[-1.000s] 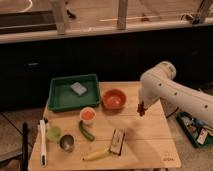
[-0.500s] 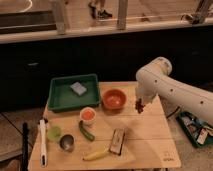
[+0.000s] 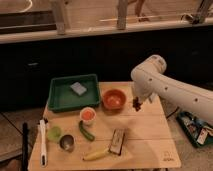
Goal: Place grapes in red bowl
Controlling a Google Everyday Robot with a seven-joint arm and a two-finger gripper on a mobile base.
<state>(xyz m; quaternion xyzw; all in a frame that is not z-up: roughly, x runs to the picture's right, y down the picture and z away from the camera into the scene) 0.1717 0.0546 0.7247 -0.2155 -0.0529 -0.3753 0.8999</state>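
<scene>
End effector clamps grapes beside red bowl.

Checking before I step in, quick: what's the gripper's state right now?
Gripper: closed, holding the grapes, just right of the red bowl.

Nothing legible. A small mark at the table's front right corner is unreadable; the gripper, clasping grapes beside the red bowl toward the right edge, bears no readable label.
</scene>
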